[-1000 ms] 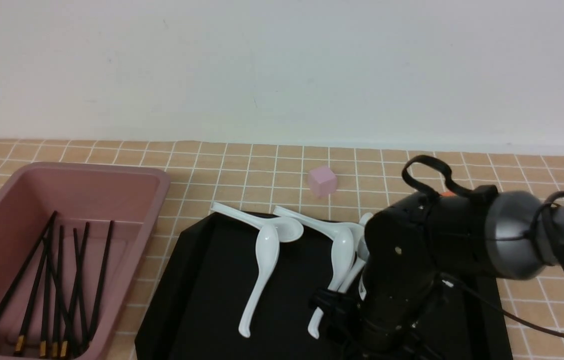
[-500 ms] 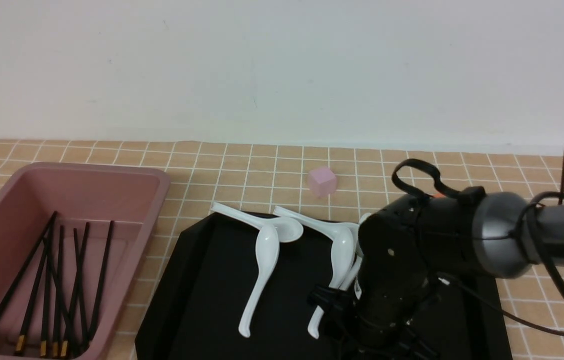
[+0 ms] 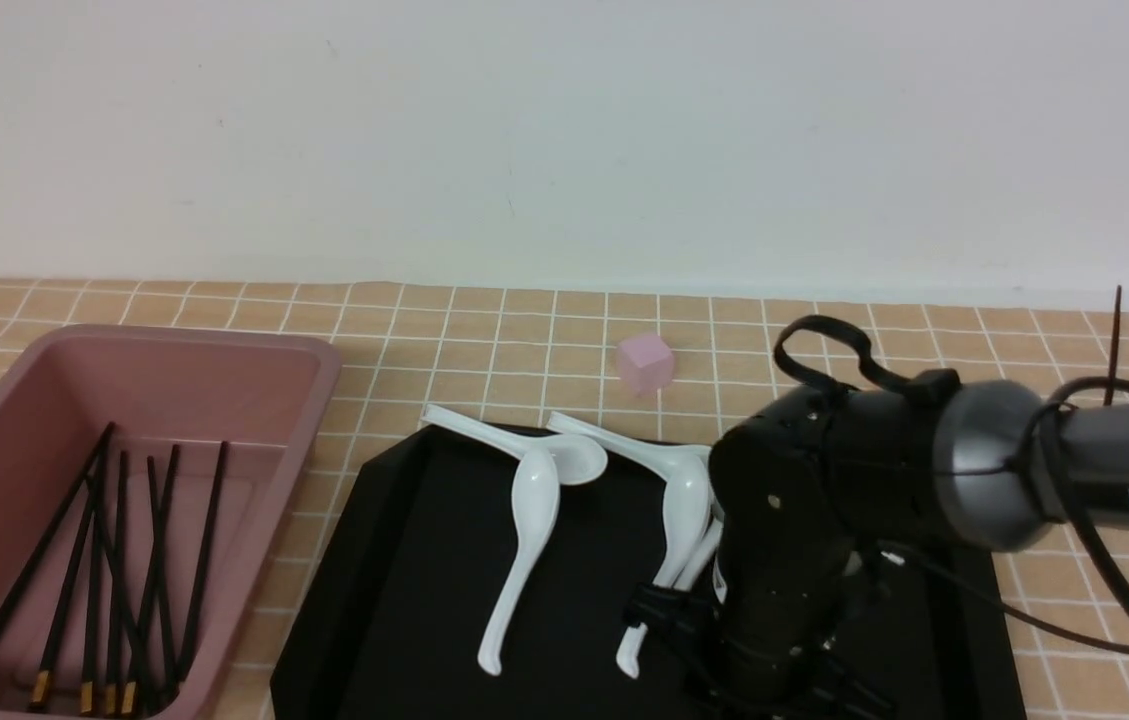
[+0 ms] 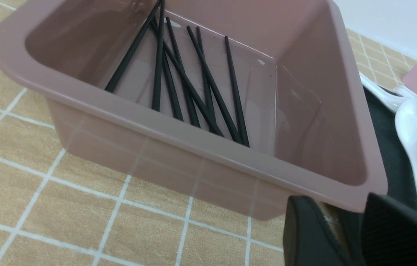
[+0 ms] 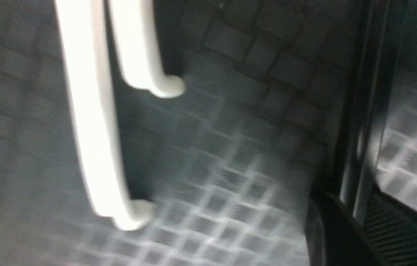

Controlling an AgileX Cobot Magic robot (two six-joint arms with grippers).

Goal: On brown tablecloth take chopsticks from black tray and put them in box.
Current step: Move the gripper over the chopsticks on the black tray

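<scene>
Several black chopsticks [image 3: 114, 580] with gold ends lie in the pink box [image 3: 254, 360] at the left on the brown tablecloth [image 3: 484, 330]; they also show in the left wrist view [image 4: 193, 81]. My right gripper [image 5: 356, 229] is low over the black tray [image 3: 424, 600], shut on one chopstick [image 5: 365, 111]. A thin strap end sticks up behind the arm [image 3: 1115, 340]. My left gripper [image 4: 341, 207] hangs beside the near corner of the box [image 4: 201, 136], empty, with a narrow gap between its fingers.
Several white soup spoons [image 3: 529, 530] lie on the tray, two handles close to my right gripper [image 5: 94, 122]. A small pink cube [image 3: 646, 362] stands on the cloth behind the tray. A white wall closes the back.
My right arm has moved a little to the left over the tray, and the upright strap end moved left with it. The box and spoons have not moved.
</scene>
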